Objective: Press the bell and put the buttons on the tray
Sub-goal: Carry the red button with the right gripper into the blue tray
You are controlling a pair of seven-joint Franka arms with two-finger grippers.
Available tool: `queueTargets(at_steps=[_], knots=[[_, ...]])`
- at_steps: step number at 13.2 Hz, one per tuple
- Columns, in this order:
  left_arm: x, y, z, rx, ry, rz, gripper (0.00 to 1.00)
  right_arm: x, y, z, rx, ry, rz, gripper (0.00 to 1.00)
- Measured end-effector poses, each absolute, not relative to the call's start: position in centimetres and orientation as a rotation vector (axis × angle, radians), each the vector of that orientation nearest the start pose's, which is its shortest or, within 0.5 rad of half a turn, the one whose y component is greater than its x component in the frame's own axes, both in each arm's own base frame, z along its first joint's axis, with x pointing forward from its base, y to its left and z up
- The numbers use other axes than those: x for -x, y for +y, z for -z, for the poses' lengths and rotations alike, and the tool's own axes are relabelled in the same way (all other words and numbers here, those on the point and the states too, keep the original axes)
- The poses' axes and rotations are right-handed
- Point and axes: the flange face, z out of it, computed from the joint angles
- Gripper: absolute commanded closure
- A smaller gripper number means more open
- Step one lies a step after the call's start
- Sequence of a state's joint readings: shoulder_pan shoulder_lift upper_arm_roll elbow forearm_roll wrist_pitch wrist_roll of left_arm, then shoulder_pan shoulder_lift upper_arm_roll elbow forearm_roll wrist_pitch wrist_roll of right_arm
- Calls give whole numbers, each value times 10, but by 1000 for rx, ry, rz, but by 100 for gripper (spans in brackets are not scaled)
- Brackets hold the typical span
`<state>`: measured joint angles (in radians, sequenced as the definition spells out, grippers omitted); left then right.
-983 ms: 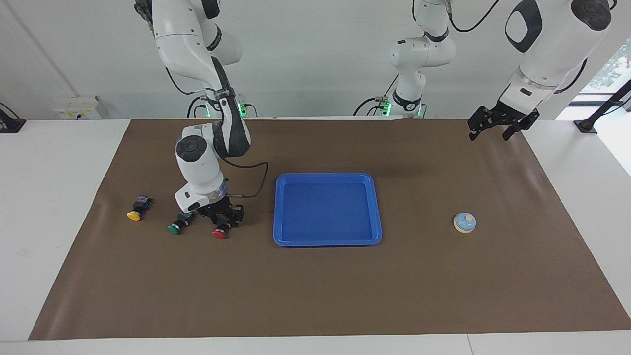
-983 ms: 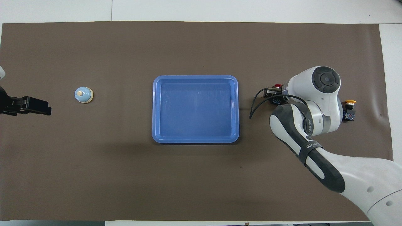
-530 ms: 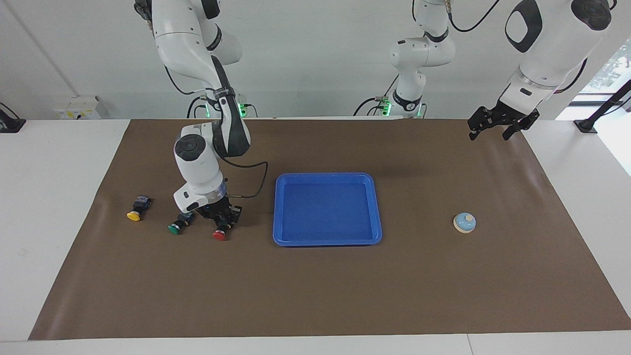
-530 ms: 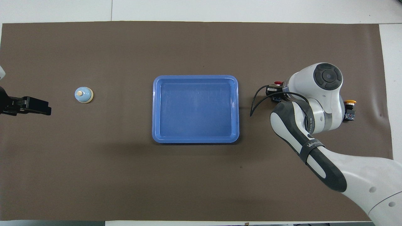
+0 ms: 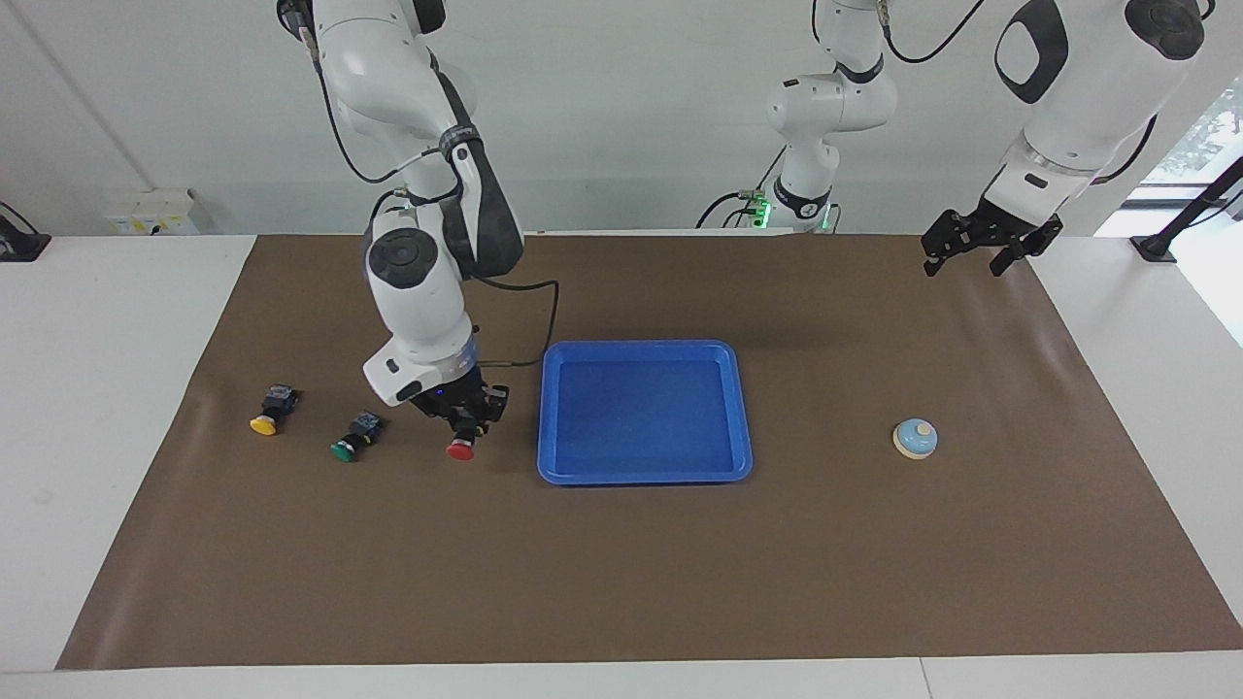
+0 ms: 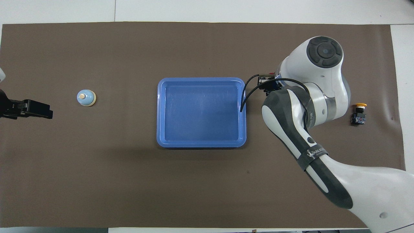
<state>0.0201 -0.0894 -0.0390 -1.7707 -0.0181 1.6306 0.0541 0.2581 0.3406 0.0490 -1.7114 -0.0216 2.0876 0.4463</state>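
Observation:
My right gripper (image 5: 466, 424) is shut on the red button (image 5: 460, 449) and holds it a little above the mat, just beside the blue tray (image 5: 549, 474), whose rim also shows in the overhead view (image 6: 160, 142). In the overhead view my arm hides most of the right gripper (image 6: 266, 84). The green button (image 5: 346, 447) and the yellow button (image 5: 267, 419) lie on the mat toward the right arm's end. The yellow button (image 6: 359, 111) shows from overhead; the green one is hidden there. The light-blue bell (image 5: 916, 438) stands toward the left arm's end. My left gripper (image 5: 979, 250) waits, open, in the air.
A brown mat (image 5: 621, 582) covers the table. The tray holds nothing. White table shows around the mat's edges. A third robot arm (image 5: 821, 116) stands at the robots' edge of the table.
My right gripper has lifted the red button off the mat and carried it toward the tray, away from the green button. The left arm has not moved.

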Motion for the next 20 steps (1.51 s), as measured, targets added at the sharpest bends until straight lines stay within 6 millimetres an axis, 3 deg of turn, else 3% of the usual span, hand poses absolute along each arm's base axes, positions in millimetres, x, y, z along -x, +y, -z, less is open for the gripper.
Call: queueTargets(at_steps=[3, 6, 11, 15, 17, 20], knots=[[-527, -13, -583, 3154, 112, -80, 0, -603, 256, -398, 3119, 181, 46, 100], [-527, -13, -583, 3154, 112, -80, 0, -583, 302, -377, 3119, 142, 4, 100], [-527, -13, -583, 3154, 112, -80, 0, -580, 312, -313, 3111, 127, 15, 100], [-527, -13, -583, 3154, 112, -80, 0, -575, 315, -298, 3115, 115, 2, 100], [-527, -13, -583, 3154, 112, -80, 0, -572, 314, -294, 3120, 114, -12, 1], [-527, -13, -583, 3154, 112, -80, 0, -565, 321, -291, 3124, 141, -25, 0]])
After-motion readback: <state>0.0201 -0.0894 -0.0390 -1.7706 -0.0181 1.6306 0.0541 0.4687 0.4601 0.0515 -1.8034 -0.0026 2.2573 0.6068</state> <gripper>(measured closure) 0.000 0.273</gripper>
